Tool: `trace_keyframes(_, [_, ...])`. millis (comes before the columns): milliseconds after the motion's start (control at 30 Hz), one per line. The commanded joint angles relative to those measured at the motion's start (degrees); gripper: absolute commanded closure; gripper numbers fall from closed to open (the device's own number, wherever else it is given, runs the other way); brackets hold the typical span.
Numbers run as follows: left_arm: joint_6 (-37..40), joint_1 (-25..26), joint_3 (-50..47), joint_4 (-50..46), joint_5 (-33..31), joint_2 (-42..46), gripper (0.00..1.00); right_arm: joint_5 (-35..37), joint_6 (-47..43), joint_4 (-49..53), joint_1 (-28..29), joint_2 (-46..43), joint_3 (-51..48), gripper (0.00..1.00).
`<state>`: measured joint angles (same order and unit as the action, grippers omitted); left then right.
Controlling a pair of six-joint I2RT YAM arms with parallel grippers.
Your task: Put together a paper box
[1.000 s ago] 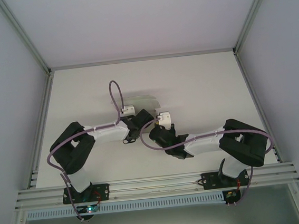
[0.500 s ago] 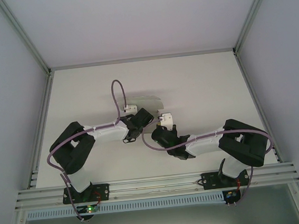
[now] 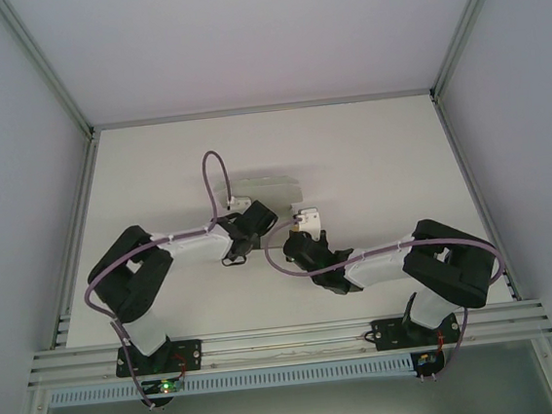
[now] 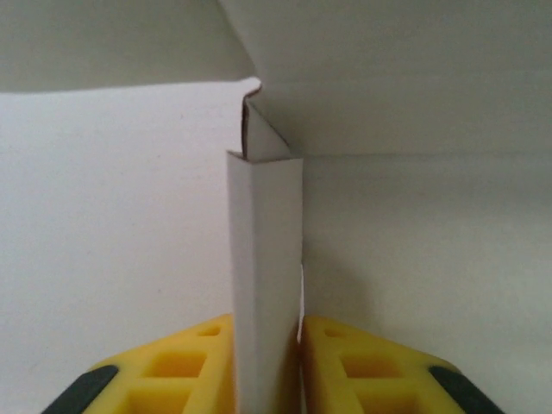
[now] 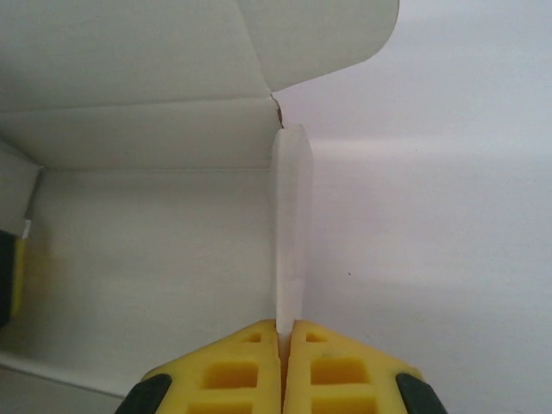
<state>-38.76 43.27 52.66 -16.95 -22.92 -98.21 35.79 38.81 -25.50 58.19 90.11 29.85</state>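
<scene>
The paper box point(image 3: 266, 184) now looks squarer; left fingers point(image 4: 185, 366) are opening around a wall and right fingers point(image 5: 233, 373) keep pinching a wall.

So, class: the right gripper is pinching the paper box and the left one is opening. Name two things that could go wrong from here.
1. The right gripper pinches thin card of the box; pulling could tear it at the corner notches.
2. The top view shows the grippers close together, so they might collide.
</scene>
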Motion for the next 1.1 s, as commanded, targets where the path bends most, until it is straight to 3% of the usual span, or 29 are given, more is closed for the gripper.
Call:
trace_keyframes(0, [0.8, -0.38, -1.33, 3.02, 5.54, 4.16, 0.73, -2.48, 0.11, 1.27, 0.02, 0.71, 0.85, 1.0])
trace_keyframes(200, [1.06, -0.43, -1.47, 3.28, 6.68, 8.28, 0.64, -3.04, 0.48, 3.6, -0.08, 1.81, 2.61, 1.0])
trace_keyframes(467, [-0.46, -0.47, -0.4, -2.37, 1.32, 8.37, 0.5, -2.46, 0.61, 4.85, -0.07, 1.47, 2.93, 1.0])
trace_keyframes(533, [-0.72, -0.72, -1.5, -1.18, 2.58, 9.23, 0.49, -2.05, 0.68, 5.73, -0.16, 1.74, 3.24, 1.0])
trace_keyframes(833, [-3.56, -3.77, -5.92, -0.49, 6.43, 16.36, 0.49, -1.91, 1.16, 7.15, -0.66, 2.54, 3.53, 1.0])
trace_keyframes(1067, [-4.86, -7.54, -10.21, 1.79, 12.49, 19.47, 0.62, -2.81, 1.36, 7.04, -0.93, 3.23, 3.66, 1.0])
